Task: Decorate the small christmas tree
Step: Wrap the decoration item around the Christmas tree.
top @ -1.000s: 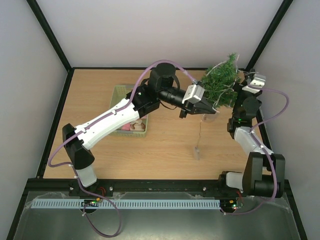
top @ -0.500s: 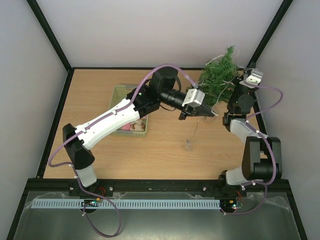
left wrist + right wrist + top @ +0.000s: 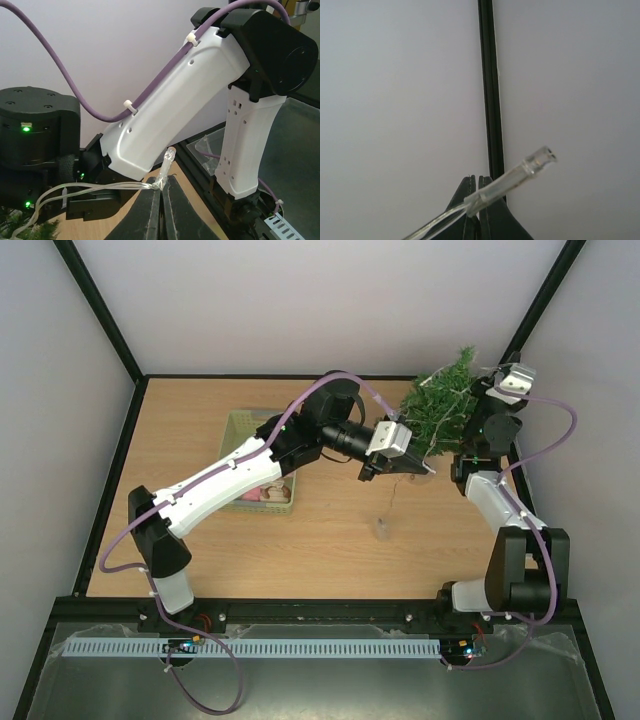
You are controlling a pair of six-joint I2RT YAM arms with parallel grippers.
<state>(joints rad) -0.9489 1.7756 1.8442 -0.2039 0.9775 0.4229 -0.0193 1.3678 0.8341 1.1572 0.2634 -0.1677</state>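
The small christmas tree (image 3: 441,410) stands at the table's back right. A clear light string (image 3: 388,502) runs from the tree, and its loose end hangs toward the table. My left gripper (image 3: 415,466) is just in front of the tree. In the left wrist view it (image 3: 161,184) is shut on the string, with a clear bulb (image 3: 169,155) sticking up from the jaws. My right gripper (image 3: 493,376) is raised at the tree's right, near the corner post. In the right wrist view it (image 3: 478,181) is shut on the string behind another bulb (image 3: 532,164).
A pale green basket (image 3: 240,430) holding pinkish items sits at the table's left middle, under the left arm. The black corner post (image 3: 490,90) and the grey walls are close behind the right gripper. The right arm (image 3: 195,100) fills the left wrist view.
My right gripper has risen and moved back toward the corner beside the tree top. The hanging end of the string has swung left and up. My left gripper has shifted slightly.
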